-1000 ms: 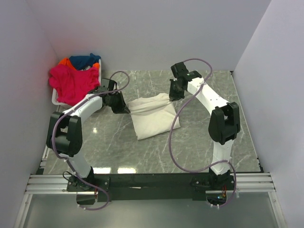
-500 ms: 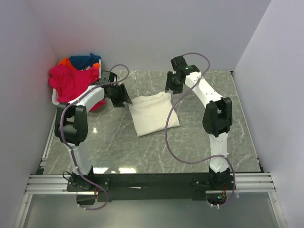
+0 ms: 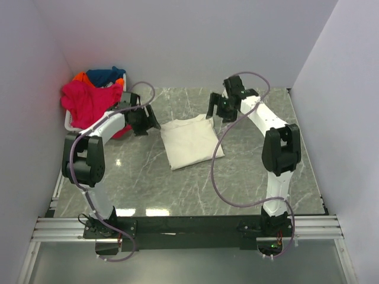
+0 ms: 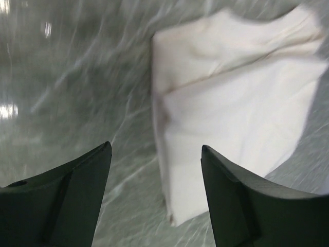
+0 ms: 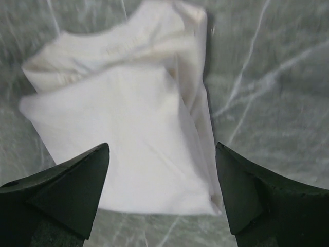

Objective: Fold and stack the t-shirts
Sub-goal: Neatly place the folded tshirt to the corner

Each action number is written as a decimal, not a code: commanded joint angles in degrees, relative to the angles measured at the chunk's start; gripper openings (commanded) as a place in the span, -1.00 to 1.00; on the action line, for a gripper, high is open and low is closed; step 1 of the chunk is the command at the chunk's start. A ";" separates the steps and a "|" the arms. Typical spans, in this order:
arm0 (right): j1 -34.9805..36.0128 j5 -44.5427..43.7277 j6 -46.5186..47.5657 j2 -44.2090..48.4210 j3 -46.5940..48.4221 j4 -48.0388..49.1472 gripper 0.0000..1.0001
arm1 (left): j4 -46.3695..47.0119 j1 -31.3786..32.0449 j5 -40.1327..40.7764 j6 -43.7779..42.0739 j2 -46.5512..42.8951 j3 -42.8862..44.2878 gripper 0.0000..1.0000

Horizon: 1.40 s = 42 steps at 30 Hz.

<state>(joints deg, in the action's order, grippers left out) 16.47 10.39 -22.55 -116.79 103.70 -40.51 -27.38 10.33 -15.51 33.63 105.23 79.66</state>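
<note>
From where I stand this is a robotics lab cell, a staged test rig. Plain white panels [image 3: 189, 41] box in a grey marble-patterned desk [image 3: 254, 177] on three sides. Two white-and-black arms, the left arm [image 3: 89, 163] and the right arm [image 3: 278, 151], are bolted along the near edge on silver aluminium rails [image 3: 314, 225], with purple cables [image 3: 212, 177] looping loose off them. The only household touch is a white plastic basket [image 3: 68, 124] of bright t-shirts [image 3: 89, 100] in the far left corner.
</note>
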 commanded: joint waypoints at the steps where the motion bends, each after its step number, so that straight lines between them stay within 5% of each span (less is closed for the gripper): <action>1: -1.09 5.76 2.68 6.92 -7.97 6.22 0.80 | 4.08 0.39 -2.24 0.38 -4.85 -6.96 0.51; 12: -4.16 15.88 5.49 12.56 -25.74 16.25 0.80 | 12.17 3.56 -6.11 0.21 -9.26 -17.69 0.50; 17: -5.39 17.82 6.55 10.62 -26.62 17.22 0.79 | 13.14 5.32 -6.55 0.39 -6.54 -17.61 0.32; 31: -6.19 20.63 7.16 5.62 -25.31 18.98 0.76 | 10.94 6.11 -2.95 0.56 -0.20 -13.48 0.25; 42: -6.10 20.11 7.87 0.96 -23.46 18.89 0.75 | 10.15 6.20 -2.69 0.83 3.40 -11.81 -0.15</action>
<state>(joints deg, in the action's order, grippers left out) 10.63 30.30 -15.90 -115.22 78.04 -23.11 -17.04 16.25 -19.40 34.35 107.72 66.02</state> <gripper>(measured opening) 0.872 0.442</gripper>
